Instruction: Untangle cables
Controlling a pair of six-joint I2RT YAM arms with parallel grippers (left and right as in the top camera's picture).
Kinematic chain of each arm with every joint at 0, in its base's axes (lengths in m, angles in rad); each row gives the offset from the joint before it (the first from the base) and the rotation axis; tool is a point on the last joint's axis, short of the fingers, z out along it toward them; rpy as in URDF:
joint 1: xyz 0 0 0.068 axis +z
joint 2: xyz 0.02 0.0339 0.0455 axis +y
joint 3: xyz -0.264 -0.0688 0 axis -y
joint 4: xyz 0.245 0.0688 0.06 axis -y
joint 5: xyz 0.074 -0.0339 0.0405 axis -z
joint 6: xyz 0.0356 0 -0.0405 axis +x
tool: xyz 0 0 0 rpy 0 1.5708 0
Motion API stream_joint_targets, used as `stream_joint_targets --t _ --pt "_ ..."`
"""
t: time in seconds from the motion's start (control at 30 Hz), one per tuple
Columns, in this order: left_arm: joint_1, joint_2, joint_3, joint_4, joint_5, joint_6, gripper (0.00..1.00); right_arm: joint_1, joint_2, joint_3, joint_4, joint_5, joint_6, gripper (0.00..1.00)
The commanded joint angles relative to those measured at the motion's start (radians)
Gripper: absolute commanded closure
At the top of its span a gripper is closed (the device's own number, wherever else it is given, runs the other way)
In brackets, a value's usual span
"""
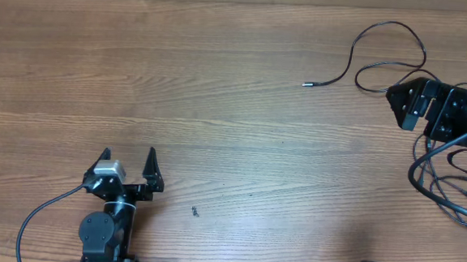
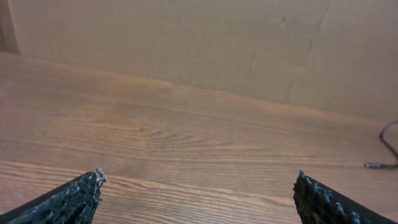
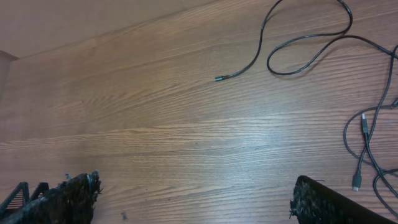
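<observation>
Cables (image 1: 351,57): thin, limp, light. Far right on tabletop (image 1: 219,106); one loop loose, tangle (image 3: 367,137) near right gripper (image 3: 196,182). Probably slip, snag easily; best pinch near plug (image 3: 217,78). Left gripper (image 1: 129,151), right gripper: spread wide, empty.

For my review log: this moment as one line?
left gripper: open, empty | right gripper: open, empty | cables: right side, ungripped

free: table (image 1: 219,106) left, centre | blocked: cables (image 1: 353,50) far right
</observation>
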Motion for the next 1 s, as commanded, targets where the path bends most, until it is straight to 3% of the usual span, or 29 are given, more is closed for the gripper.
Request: stream_joint_targets --t 0.0,0.2,0.97 --pt "-0.002 -0.009 -0.004 0.0 0.037 0.129 0.0 0.008 -0.001 0.005 0.002 -0.002 -0.005 0.0" --pt "-0.002 -0.009 -0.004 -0.001 0.04 0.182 0.0 0.008 -0.001 0.005 0.002 -0.002 -0.005 0.0" --pt "-0.002 -0.009 -0.003 -0.002 0.034 0.144 0.0 0.008 -0.001 0.005 0.002 -0.002 -0.005 0.0"
